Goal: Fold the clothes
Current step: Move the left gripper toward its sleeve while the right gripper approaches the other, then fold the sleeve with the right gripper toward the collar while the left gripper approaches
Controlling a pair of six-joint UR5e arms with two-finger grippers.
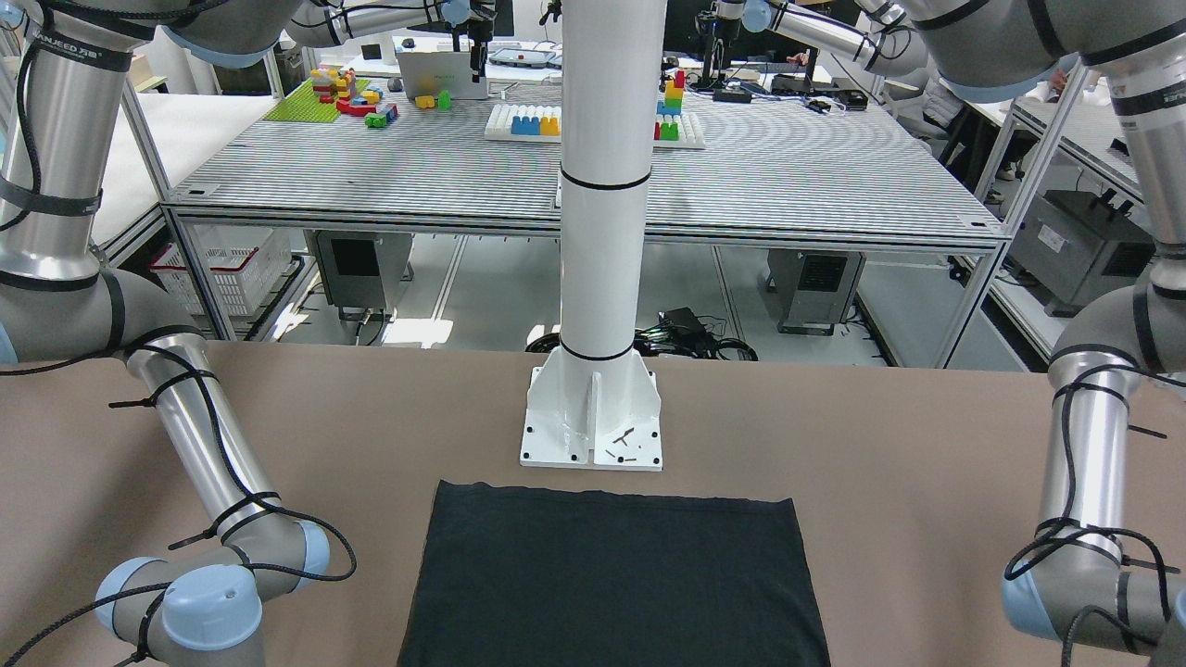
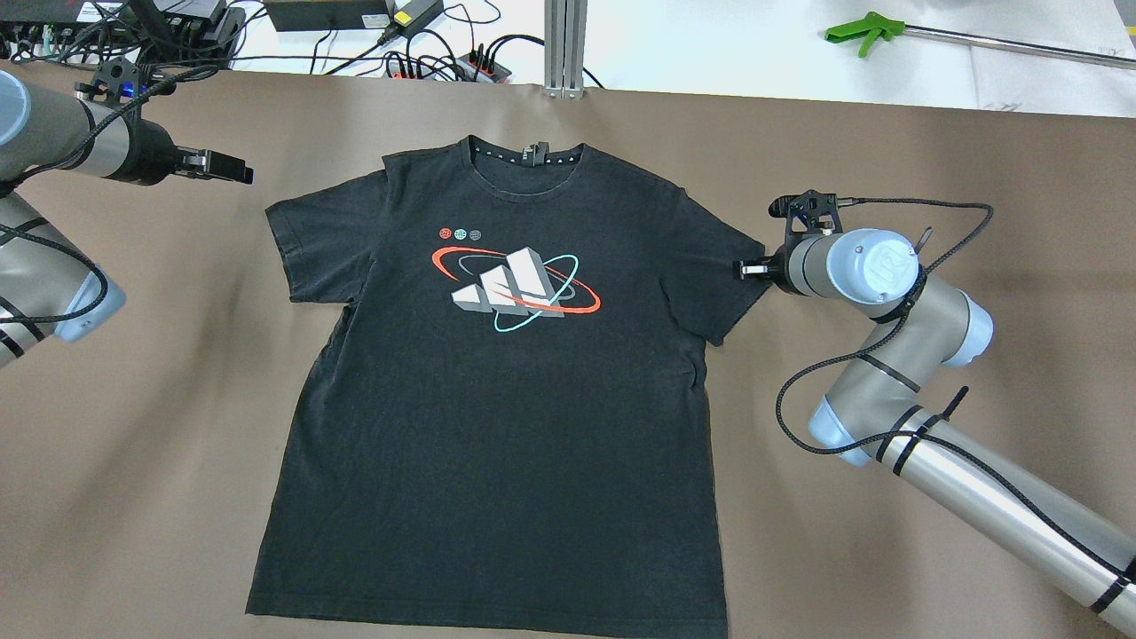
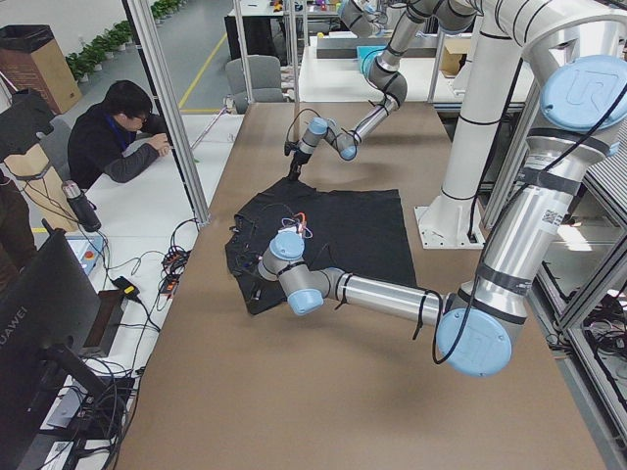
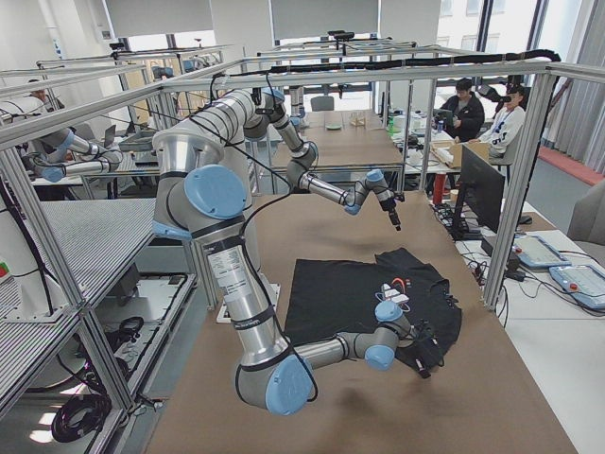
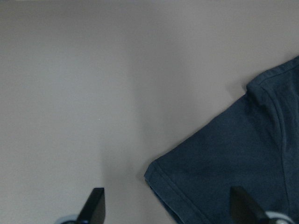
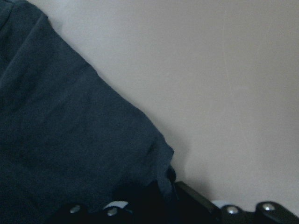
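Note:
The clothes (image 2: 497,399) are a black T-shirt lying flat, print side up, on the brown table (image 2: 160,426), collar at the far side. My left gripper (image 2: 235,170) hovers open just beyond the shirt's left sleeve. In the left wrist view its fingertips (image 5: 97,203) stand wide apart over bare table, with the sleeve corner (image 5: 243,158) partly between them. My right gripper (image 2: 745,268) sits at the outer hem of the right sleeve. In the right wrist view the gripper (image 6: 154,205) is closing on the sleeve's bunched corner (image 6: 159,163).
The white pillar base (image 1: 593,417) stands just behind the shirt's bottom hem (image 1: 611,584). Cables and power strips (image 2: 426,62) and a green tool (image 2: 861,34) lie beyond the table's far edge. A person (image 3: 118,137) sits at the neighbouring bench.

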